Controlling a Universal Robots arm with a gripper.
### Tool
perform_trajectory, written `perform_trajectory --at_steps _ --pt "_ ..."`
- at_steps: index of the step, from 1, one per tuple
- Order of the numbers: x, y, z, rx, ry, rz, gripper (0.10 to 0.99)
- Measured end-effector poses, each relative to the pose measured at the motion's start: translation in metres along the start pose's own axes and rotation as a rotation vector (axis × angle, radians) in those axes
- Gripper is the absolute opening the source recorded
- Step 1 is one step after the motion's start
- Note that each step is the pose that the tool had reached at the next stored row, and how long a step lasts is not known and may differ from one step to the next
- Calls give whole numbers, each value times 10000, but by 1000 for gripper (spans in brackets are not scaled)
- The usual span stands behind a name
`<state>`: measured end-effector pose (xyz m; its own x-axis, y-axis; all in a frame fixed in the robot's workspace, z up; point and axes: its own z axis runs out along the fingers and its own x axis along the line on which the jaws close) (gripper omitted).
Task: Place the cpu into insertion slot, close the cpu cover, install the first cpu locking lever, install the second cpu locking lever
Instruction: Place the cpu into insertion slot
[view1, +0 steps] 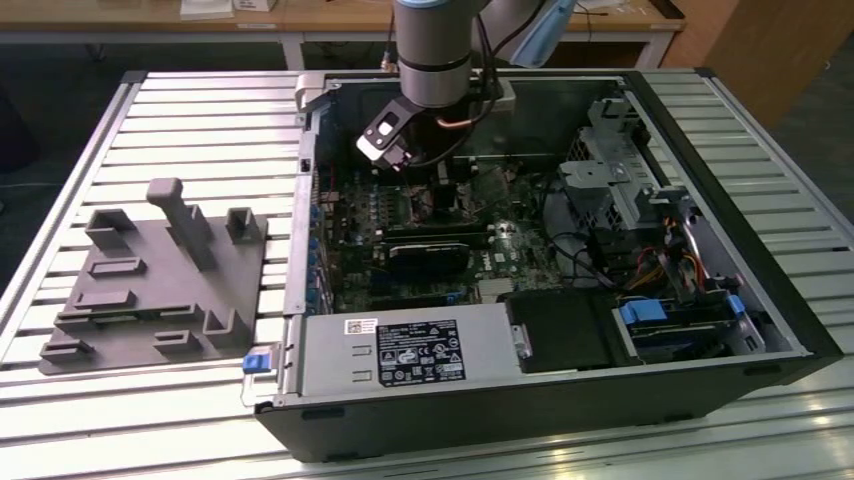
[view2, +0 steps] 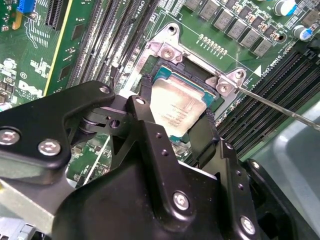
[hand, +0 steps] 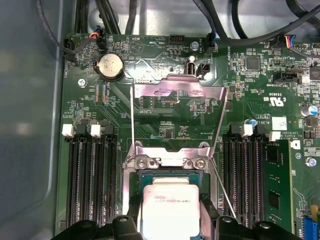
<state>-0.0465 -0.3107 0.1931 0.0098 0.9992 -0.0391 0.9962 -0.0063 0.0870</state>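
Note:
The cpu (view2: 176, 109) is a flat silver square sitting between my two black fingers (view2: 146, 107), just over the insertion slot (view2: 165, 75), the cpu's own teal edge showing beyond the silver. My gripper (view2: 175, 114) is shut on the cpu (hand: 170, 207). In the first wrist view the cpu cover (hand: 170, 89) stands raised and open behind the slot (hand: 165, 176). Two thin wire locking levers (hand: 132, 120) (hand: 224, 192) stick up unlatched on either side. In the exterior view my gripper (view1: 427, 182) reaches down into the open computer case (view1: 534, 400).
Black memory slots (hand: 92, 185) (hand: 247, 185) flank the socket. A coin battery (hand: 110, 66) and cables (hand: 105, 15) lie beyond the cover. A grey fixture plate (view1: 160, 285) lies on the slatted table at the exterior view's left; a drive cage (view1: 621, 185) and power supply (view1: 400, 350) crowd the case.

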Motion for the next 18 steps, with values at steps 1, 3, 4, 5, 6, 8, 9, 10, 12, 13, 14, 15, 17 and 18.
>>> perform_trajectory --at_steps 1,3,4,5,6,8,9,10,12,13,14,15,17,18 --pt "0 0 2 1 -1 5 541" --pt "0 0 3 1 -2 8 541" --pt "0 0 3 0 -1 8 541" --pt "0 0 4 0 0 9 541" --pt "0 -1 4 0 -1 9 541" --pt "0 0 4 0 -1 9 541" --pt "0 0 4 0 0 9 541" --pt "0 0 5 0 0 8 541" --pt "1 0 5 -1 1 9 541" --pt "2 0 7 -4 5 9 553" --pt "2 0 7 -3 5 9 553" --pt "1 0 7 -3 4 9 616" --pt "1 -1 6 -1 0 9 616" --pt "1 0 6 0 0 9 616"
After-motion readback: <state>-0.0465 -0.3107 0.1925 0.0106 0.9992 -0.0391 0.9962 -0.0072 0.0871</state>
